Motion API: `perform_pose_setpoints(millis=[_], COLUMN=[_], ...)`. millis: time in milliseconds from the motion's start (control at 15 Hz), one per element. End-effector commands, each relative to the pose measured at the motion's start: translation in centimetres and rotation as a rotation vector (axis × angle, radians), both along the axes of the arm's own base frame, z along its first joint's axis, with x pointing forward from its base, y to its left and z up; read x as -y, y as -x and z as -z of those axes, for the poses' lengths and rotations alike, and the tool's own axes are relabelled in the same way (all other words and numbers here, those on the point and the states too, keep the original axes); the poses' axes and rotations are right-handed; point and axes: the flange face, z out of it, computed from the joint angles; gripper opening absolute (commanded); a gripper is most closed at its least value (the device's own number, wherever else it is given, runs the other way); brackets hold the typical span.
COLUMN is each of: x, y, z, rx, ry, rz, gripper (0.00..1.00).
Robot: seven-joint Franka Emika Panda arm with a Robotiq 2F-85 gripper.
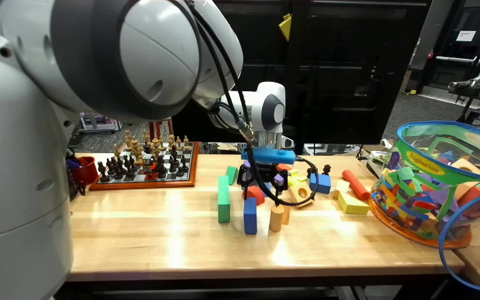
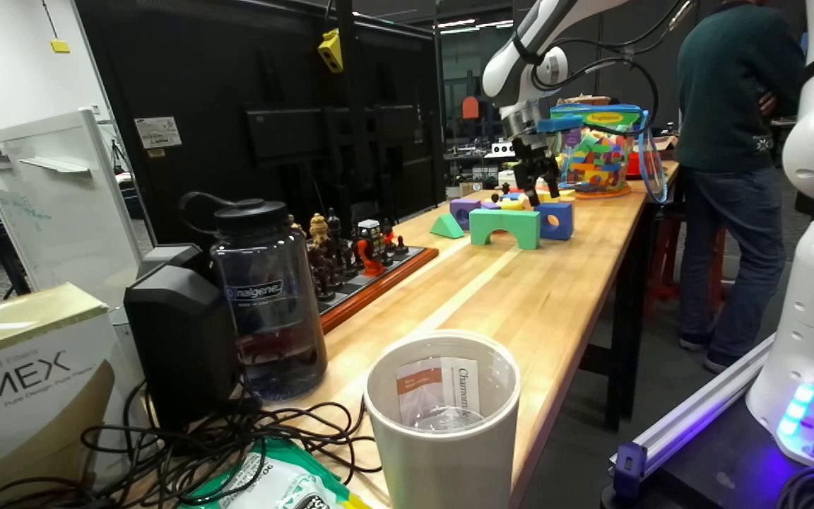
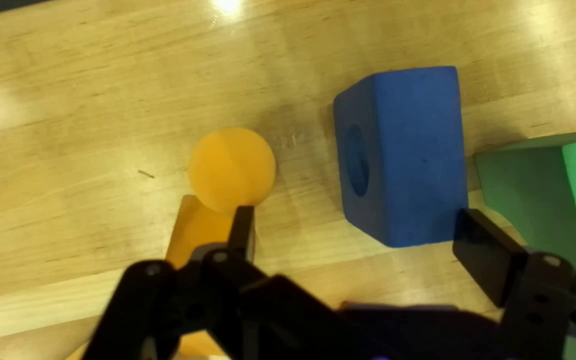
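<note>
Over a light wooden table [image 3: 93,90], a robot gripper [image 3: 353,217] hangs with its jaws spread wide, grasping nothing. In an exterior view, a green arch [image 2: 504,220] shows its curved cut-out and a blue block [image 2: 567,227] its round hole; a white cup [image 2: 446,466], a dark water bottle [image 2: 266,311] and a standing person [image 2: 739,92] appear in that view alone. In an exterior view, the green arch and the blue block turn narrow faces to the camera and look like plain slabs, but an orange cylinder [image 1: 276,220] stands in clear sight, upright beside the blue block, with a red cylinder [image 1: 356,184] lying at two o'clock from it. The wrist view alone looks almost straight down on the blocks. There, from midway between the fingertips, the blue block lies at one o'clock, the orange cylinder at ten o'clock and the green arch at three o'clock. The three o'clock fingertip overlaps the edge of the blue block; whether the two touch cannot be told.
</note>
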Motion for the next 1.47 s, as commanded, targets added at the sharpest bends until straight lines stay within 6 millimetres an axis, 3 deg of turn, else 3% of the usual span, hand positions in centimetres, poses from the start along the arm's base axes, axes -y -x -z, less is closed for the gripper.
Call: perform_pose_setpoints(millis=[0,400,733,1400], x=[-0.4,-0.5,-0.8,-0.9], y=[0.9,2.1,3.0,2.5], z=[-1.3,-2.7,-1.6,-0.2], rx=[0.02,0.047,0.026,-0.019], ry=[0.013,0.014,0.002,-0.001], rz=[0.012,0.034,0.026,0.033], gripper=[1.0,1.0,1.0,1.0])
